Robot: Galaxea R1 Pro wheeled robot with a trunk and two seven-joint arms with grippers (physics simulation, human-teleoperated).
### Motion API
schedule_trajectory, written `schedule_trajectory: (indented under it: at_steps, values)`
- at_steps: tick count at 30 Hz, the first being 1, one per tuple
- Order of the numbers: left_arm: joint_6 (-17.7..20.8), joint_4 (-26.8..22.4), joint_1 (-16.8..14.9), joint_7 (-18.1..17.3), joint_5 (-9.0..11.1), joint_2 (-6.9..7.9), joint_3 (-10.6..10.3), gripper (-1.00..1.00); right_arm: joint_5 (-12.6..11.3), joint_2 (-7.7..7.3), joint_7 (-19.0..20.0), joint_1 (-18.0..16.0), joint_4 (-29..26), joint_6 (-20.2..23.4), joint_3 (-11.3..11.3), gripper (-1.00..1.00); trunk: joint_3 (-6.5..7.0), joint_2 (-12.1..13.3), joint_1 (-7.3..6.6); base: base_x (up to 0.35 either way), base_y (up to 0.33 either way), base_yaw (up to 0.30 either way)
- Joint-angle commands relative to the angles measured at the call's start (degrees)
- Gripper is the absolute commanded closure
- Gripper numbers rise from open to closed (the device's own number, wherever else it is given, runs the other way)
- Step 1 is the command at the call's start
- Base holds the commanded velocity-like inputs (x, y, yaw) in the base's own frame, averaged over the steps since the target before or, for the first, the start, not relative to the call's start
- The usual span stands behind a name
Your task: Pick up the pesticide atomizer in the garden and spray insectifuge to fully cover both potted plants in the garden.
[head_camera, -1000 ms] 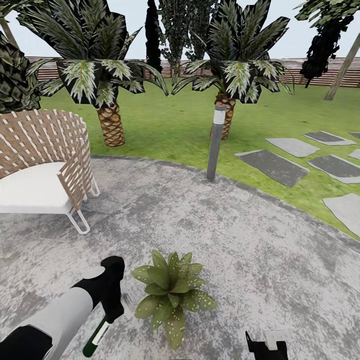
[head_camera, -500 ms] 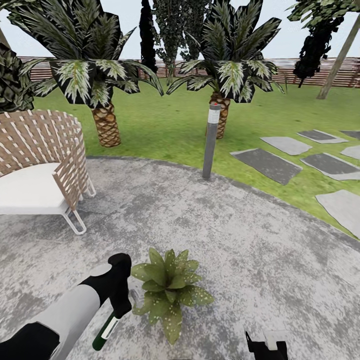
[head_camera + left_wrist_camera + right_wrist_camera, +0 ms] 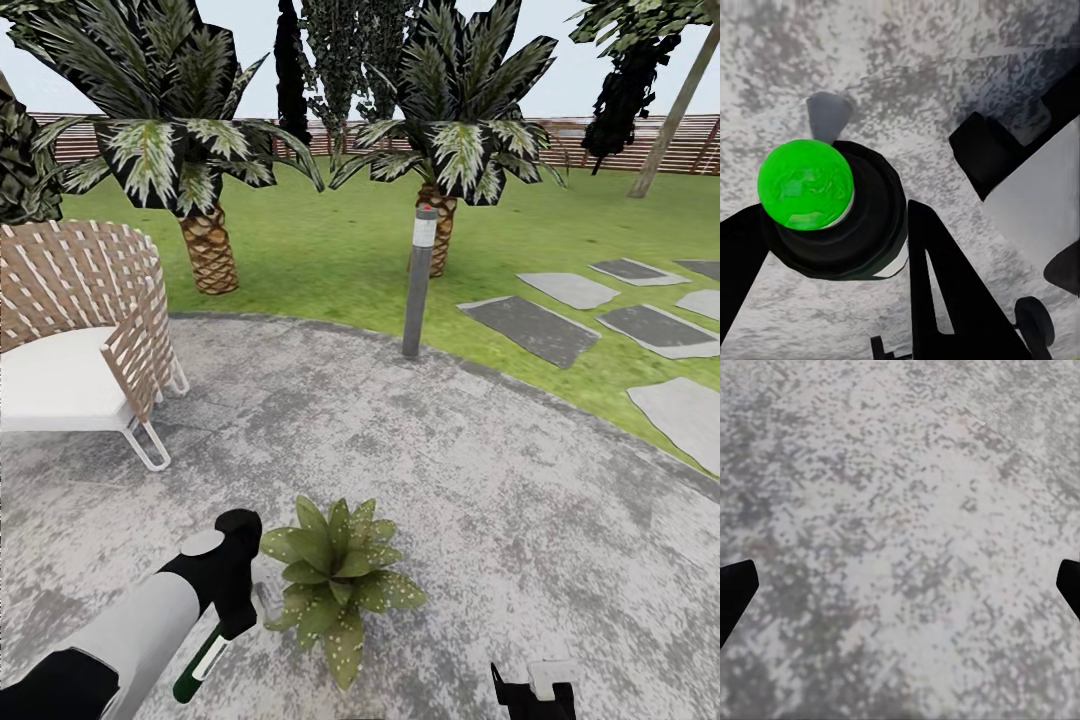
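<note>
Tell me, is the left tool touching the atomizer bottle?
Touching. In the left wrist view the left tool clamps the pesticide atomizer on both sides; the head view shows it held up.

Your head view looks forward and down from above the paved patio (image 3: 480,480), out past the bollard lamp (image 3: 420,280) to the wooden fence (image 3: 640,145). Your 2 wrist views face down close onto that same mottled paving, shared by all 3 views.
</note>
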Motion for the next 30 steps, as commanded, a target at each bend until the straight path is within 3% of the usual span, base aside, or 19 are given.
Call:
schedule_trajectory:
  at_steps: [1,8,21,30]
  values:
    - [0.55,-0.10,-0.02,-0.51,-0.25,-0.06,-0.21,1.00,0.53,0.01,0.03,-0.06,0.05,-0.20,-0.48,-1.00,-0.05,-0.02,-0.01,0.000,0.239,0.000]
    - [0.94,-0.25,-0.59,-0.44,-0.32,0.52,-0.35,1.00,0.53,0.05,0.03,-0.07,0.05,-0.20,-0.48,-1.00,-0.05,-0.02,-0.01,0.031,0.293,0.000]
    - [3.19,-0.46,-1.14,-0.44,-0.81,-0.25,-0.44,1.00,0.53,0.00,0.03,-0.06,0.10,-0.20,-0.53,-1.00,-0.05,-0.02,-0.01,0.230,0.147,-0.003]
    - [3.18,-0.55,-1.09,-0.45,-0.92,0.14,-0.54,1.00,0.53,-0.01,0.03,-0.05,0.09,-0.20,-0.52,-1.00,-0.05,-0.02,-0.01,0.003,0.001,-0.266]
